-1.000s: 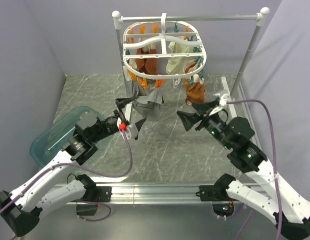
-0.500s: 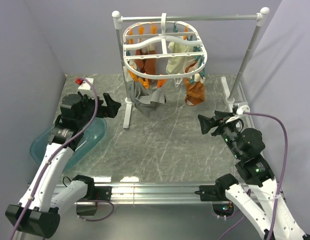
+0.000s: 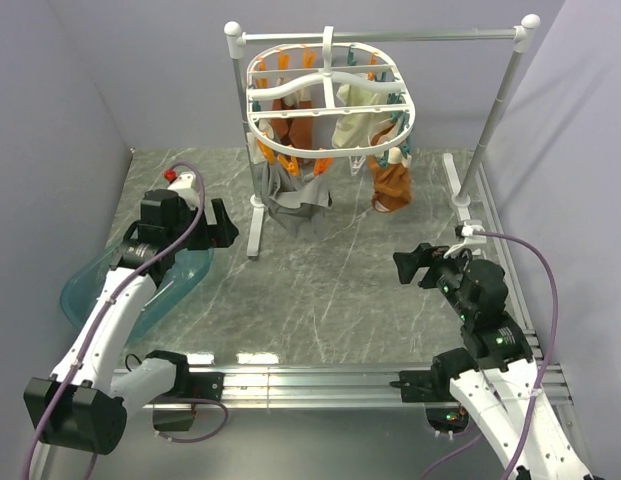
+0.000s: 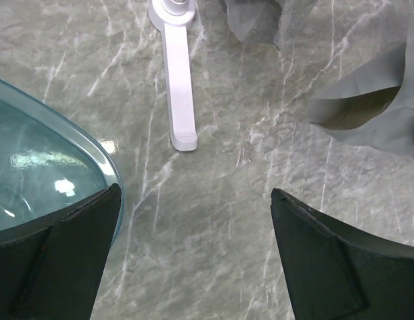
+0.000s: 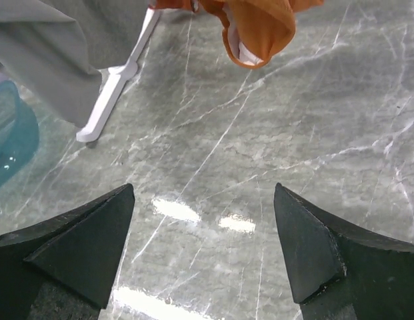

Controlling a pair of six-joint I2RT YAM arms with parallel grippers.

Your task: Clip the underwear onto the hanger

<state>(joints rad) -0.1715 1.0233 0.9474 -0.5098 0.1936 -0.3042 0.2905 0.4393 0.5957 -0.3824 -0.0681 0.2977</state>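
Top external: underwear (image 3: 290,195) hangs limp from the hanger (image 3: 320,96) pegs, long axis vertical, ahead and right of the left hand (image 3: 224,222), which is the nearer. Both hands are spread wide and empty, with the right hand (image 3: 406,267) well apart. The rail stand post (image 3: 255,200) stands between left hand and underwear. An orange garment (image 3: 392,185) hangs nearby.

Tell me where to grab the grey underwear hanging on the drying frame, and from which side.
Best pinch the loose lower hem of the grey underwear, approaching from the near right. It dangles limp below the hanger, and the rail stand's post crowds its left.
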